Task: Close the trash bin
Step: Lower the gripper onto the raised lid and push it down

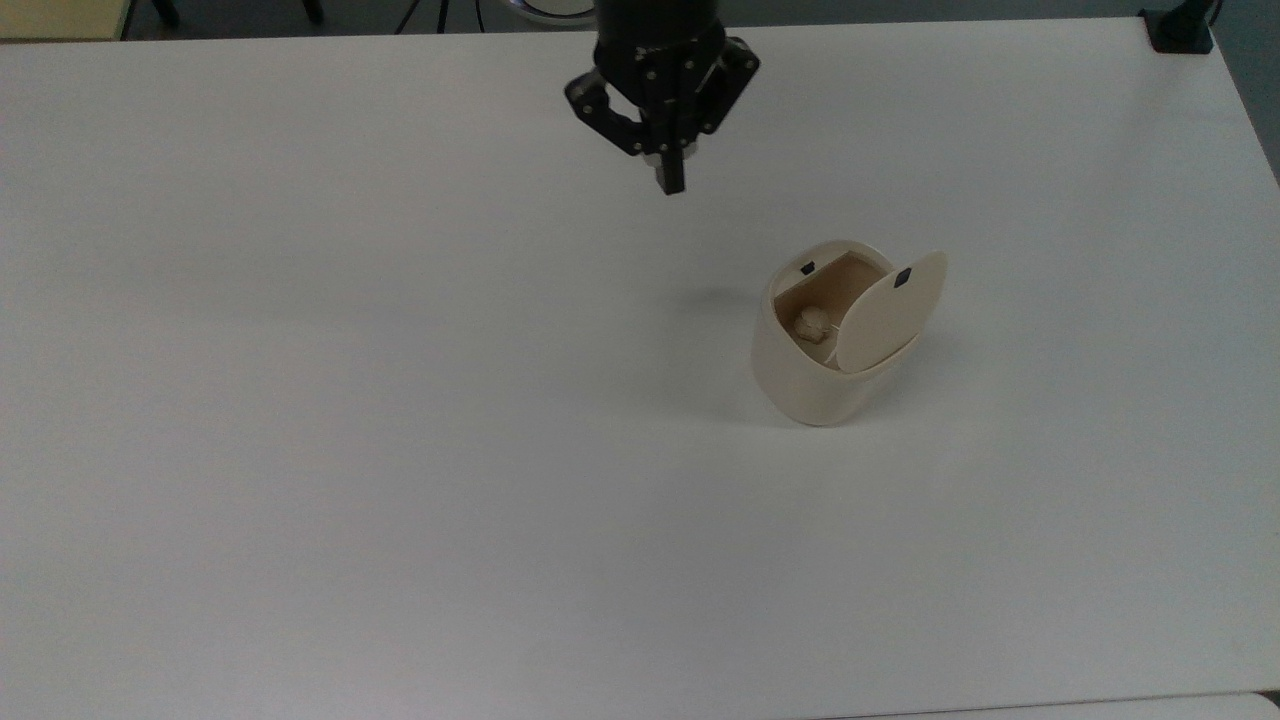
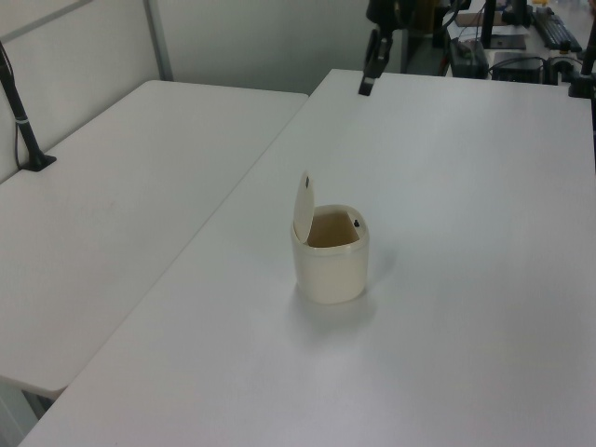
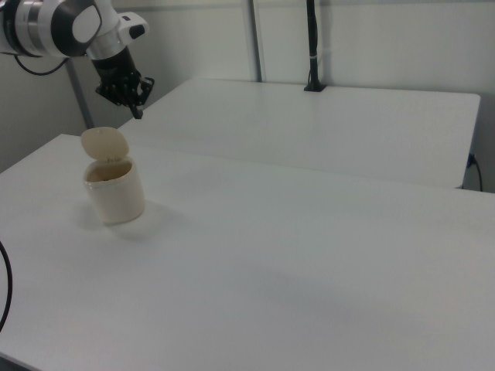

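You see bare white tabletop (image 1: 400, 500) nearest in top view. Bin (image 1: 805, 385) stands upright on it, toward top view's right of centre. Lid (image 1: 888, 310) is raised on its hinge, nearly upright, black square mark near its tip. Tan inside is exposed, small crumpled wad (image 1: 811, 322) at bottom. Farther back, your tool (image 1: 671, 183) hangs above tabletop, well apart from bin, up and to top view's left of it. Fingers are pressed together, holding nothing.
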Controlling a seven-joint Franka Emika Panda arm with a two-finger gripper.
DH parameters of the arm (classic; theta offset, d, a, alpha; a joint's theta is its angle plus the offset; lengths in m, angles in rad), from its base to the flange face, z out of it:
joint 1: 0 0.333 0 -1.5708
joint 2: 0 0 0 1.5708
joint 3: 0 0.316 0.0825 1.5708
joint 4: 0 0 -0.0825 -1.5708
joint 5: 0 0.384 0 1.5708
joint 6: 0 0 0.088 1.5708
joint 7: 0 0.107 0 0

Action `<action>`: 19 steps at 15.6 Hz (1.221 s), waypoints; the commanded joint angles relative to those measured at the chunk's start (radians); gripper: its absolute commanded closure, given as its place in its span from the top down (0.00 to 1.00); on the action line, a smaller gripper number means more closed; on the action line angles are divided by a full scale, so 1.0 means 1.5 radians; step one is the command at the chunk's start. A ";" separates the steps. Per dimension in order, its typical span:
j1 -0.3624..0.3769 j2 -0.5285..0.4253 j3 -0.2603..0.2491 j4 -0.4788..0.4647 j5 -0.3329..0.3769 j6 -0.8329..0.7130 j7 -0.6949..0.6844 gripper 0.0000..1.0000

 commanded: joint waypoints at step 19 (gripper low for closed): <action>0.150 0.124 -0.008 -0.011 0.013 0.256 0.003 0.00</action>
